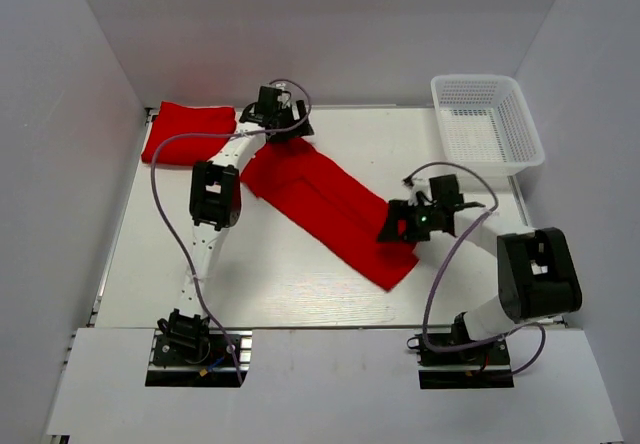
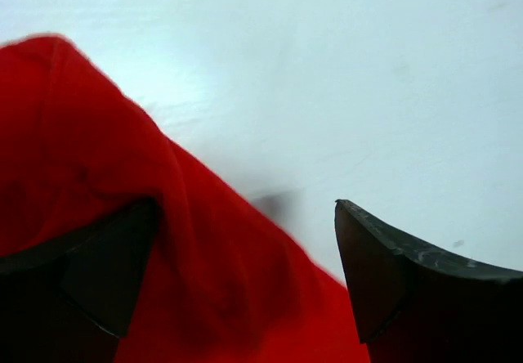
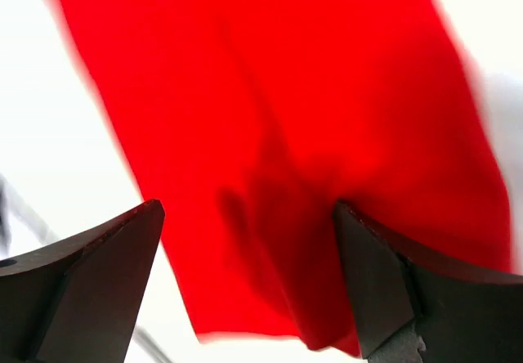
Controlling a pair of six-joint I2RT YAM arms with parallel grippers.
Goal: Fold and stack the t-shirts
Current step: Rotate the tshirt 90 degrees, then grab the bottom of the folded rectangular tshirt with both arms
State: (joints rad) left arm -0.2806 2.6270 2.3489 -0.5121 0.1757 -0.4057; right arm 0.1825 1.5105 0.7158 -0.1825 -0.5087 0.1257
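Jaws gape on left end effector (image 2: 247, 209), right end effector (image 3: 247, 208), over soft red t-shirt (image 1: 325, 204).

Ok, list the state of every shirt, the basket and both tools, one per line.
Folded shirt: folded compact, lying at the table's far left corner.
Long shirt: folded into a narrow strip, lying diagonally mid-table.
Basket: upright, looks empty.
Left tool: open, at the long shirt's far end.
Right tool: open, over the long shirt's near end.
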